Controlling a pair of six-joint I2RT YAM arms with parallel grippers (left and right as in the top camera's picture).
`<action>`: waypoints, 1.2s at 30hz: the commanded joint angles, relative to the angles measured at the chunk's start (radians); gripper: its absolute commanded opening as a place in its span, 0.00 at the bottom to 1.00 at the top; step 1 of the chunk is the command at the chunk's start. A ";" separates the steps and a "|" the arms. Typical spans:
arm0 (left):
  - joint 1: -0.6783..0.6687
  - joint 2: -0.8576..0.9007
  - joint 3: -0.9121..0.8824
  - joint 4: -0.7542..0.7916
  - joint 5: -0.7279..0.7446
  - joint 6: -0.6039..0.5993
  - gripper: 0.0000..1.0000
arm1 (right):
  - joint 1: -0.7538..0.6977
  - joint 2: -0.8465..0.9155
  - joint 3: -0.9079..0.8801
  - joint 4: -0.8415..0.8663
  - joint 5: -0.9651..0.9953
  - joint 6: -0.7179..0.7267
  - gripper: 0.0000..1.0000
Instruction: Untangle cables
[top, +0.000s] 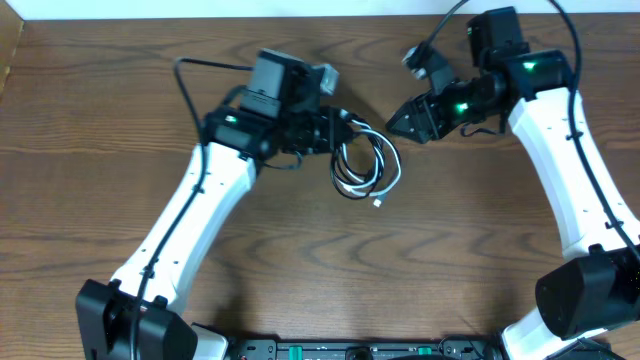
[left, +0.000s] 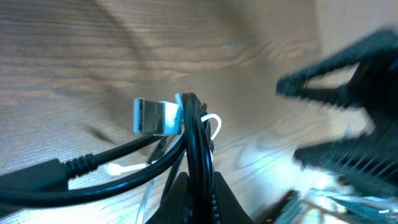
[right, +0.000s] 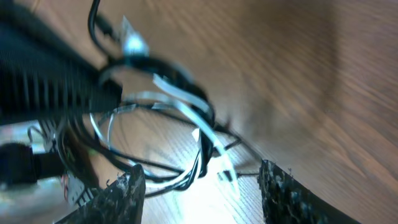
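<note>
This looks like a robotics lab bench: a wood-grain table (top: 80, 130) with a white left arm (top: 190, 215) and right arm (top: 570, 170) mounted at it (green status lights glowing).

Right wrist view blurs the cables (right: 177, 90); plug (top: 379, 203) too small

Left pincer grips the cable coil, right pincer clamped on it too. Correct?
One error. The left pincer does grip the cable coil, but the right pincer is open, its fingers spread wide, not clamped on it. The right wrist view shows this.
</note>
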 joint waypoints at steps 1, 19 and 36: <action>0.082 -0.010 0.009 0.005 0.238 -0.054 0.07 | 0.036 0.004 -0.008 -0.003 -0.020 -0.097 0.58; 0.141 -0.010 0.009 0.104 0.498 -0.136 0.07 | 0.087 0.186 -0.012 0.192 0.248 0.415 0.16; 0.259 -0.011 0.009 0.147 0.399 -0.107 0.08 | 0.020 0.214 -0.018 0.031 0.529 0.571 0.01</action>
